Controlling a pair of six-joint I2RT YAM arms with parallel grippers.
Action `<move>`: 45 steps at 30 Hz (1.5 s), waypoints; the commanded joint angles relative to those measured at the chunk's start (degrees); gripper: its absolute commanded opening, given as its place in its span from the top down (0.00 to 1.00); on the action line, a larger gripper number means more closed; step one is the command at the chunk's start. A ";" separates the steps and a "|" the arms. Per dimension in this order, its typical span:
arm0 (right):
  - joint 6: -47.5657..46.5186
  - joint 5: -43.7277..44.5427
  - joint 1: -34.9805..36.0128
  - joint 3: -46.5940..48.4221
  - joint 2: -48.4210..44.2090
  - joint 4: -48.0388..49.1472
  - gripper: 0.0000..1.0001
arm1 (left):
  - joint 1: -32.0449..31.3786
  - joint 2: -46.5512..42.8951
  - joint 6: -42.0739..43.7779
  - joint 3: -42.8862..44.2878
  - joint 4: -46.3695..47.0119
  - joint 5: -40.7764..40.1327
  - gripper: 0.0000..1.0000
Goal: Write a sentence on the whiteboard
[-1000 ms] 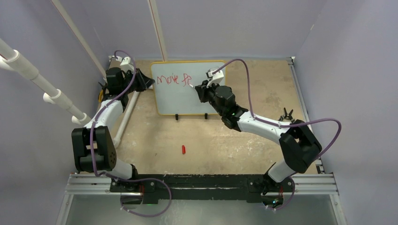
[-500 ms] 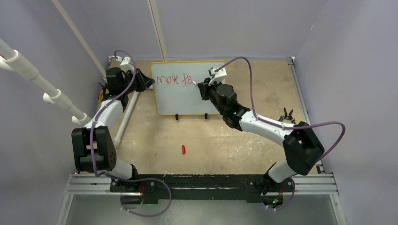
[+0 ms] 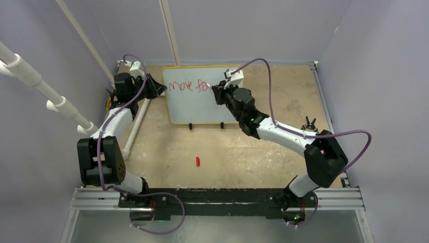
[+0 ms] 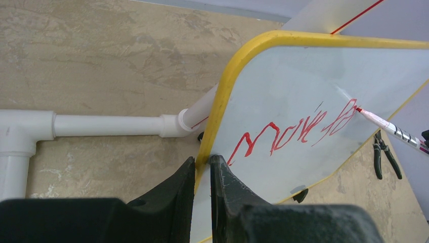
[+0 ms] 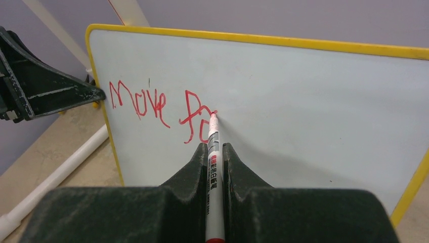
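While left gripper [image 4: 202, 164] clamps the yellow-framed white whiteboard [image 4: 283, 96] edge, right gripper [image 5: 214, 152] pinches a white marker [image 5: 213, 135], tip on the red handwritten sentence [image 5: 152, 106].

My view, keyed by colour: white whiteboard [image 5: 313, 101] framed in yellow; red lettering [image 5: 157, 106]; white marker [image 5: 213, 167], red-tipped; left gripper [image 4: 202, 167] and right gripper [image 5: 214, 148] black; mottled beige table [image 3: 283, 91]; purple cables [image 3: 259, 59]; red cap [image 3: 198, 161].

Lavender walls [image 3: 253, 30], mottled tan tabletop [image 3: 293, 91]
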 commanded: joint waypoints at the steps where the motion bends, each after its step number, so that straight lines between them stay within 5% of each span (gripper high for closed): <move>1: -0.91 -0.75 -0.18 1.68 0.19 2.01 1.00 | -0.10 -1.36 0.05 0.32 0.92 0.54 0.85; 16: -0.20 -3.26 -0.61 -0.59 -6.03 -0.47 1.00 | -0.11 -1.97 0.05 0.15 0.76 0.30 0.85; 45: -0.12 -0.93 -1.50 0.51 -1.90 -0.19 1.00 | -0.11 -1.71 0.11 0.24 0.83 0.26 0.85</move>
